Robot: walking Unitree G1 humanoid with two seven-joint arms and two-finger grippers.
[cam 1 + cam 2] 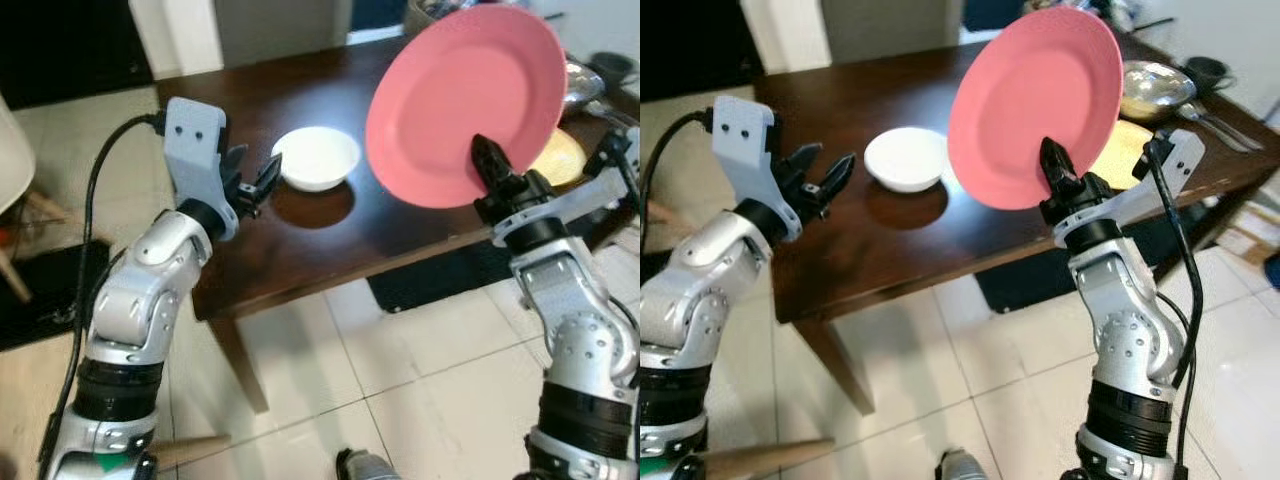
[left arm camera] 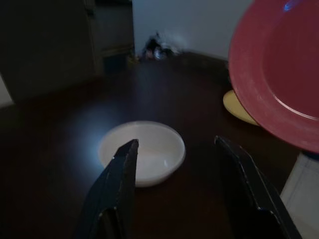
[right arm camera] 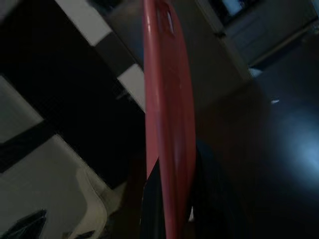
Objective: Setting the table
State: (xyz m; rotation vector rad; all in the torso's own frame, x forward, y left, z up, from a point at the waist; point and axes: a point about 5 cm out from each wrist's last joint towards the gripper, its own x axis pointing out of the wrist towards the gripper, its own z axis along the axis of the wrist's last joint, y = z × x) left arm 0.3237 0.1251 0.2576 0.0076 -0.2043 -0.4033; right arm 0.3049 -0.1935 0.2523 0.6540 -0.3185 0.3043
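**Pink plate held on edge above worktop; left tool spread beside white bowl**

Worktop (image 1: 330,235): dark wood, rectangular, standing on a pale tiled floor (image 1: 420,370). Both tools are over its near edge.

Pink plate (image 1: 460,100): largest item. Held nearly upright, well above the worktop, face turned toward the left tool. The right tool (image 1: 487,160) pinches its lower rim, one black finger across the front face. In the right wrist view the plate (image 3: 167,124) runs edge-on between the two fingers.

Yellow plate (image 1: 560,158): flat on the worktop just behind the right tool, partly hidden by the pink plate.

Metal bowl (image 1: 1155,88): on the worktop beyond the yellow plate, further from the right tool. Cutlery lies beside it; items too small to tell apart.

White bowl (image 1: 316,157): upright on the worktop, just ahead of the left tool (image 1: 252,180), between the two tools. Not touching it. Appears empty in the left wrist view (image 2: 142,159).

Left tool: fingers (image 2: 119,184) spread, nothing between them, tips aimed at the white bowl, hovering above the worktop surface.
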